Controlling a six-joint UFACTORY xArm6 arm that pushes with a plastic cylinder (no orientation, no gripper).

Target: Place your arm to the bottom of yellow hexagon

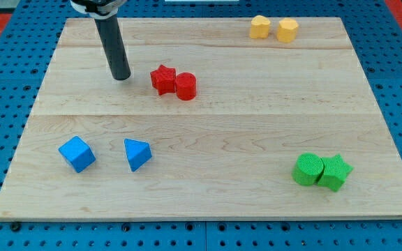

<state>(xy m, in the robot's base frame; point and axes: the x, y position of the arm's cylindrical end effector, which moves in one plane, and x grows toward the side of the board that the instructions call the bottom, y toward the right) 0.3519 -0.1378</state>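
The yellow hexagon (288,30) sits near the view's top right, close to a second yellow block (259,27) of unclear shape on its left. My tip (121,76) rests on the wooden board (208,122) at the upper left, far to the left of the yellow hexagon and a little lower in the view. It is just left of a red star (162,79), not touching it.
A red cylinder (185,86) touches the red star's right side. A blue cube (76,154) and a blue triangular block (137,154) lie at the lower left. A green cylinder (307,170) and green star (334,171) sit together at the lower right.
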